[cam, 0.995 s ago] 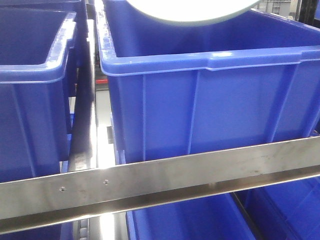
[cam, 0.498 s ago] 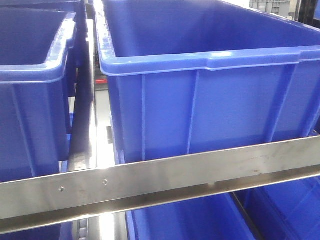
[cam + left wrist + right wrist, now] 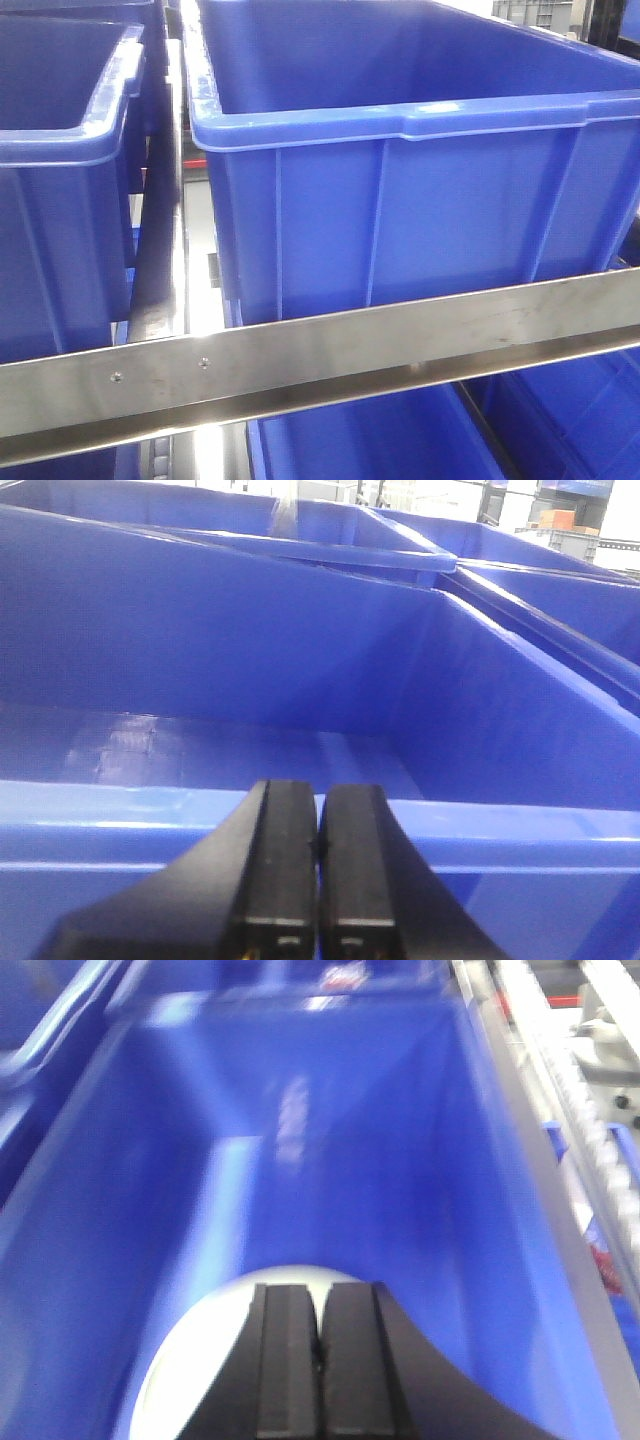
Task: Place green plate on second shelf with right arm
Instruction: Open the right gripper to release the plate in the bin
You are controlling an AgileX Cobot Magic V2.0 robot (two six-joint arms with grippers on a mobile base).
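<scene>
The green plate shows only in the right wrist view, as a pale, washed-out disc low inside a large blue bin. It lies beyond and beneath the fingertips, and the fingers hide its middle. My right gripper is over the bin's near end with its black fingers shut and nothing between them. This view is blurred. My left gripper is shut and empty, just in front of another blue bin's rim. Neither gripper nor the plate appears in the front view.
The big blue bin stands on a shelf behind a steel front rail. A second blue bin stands to its left, and more bins sit on the level below. A roller track runs between the two upper bins.
Two seconds ago the plate's pale underside filled the top of the front view above the bin. It is gone from that view now. The view itself has shifted slightly.
</scene>
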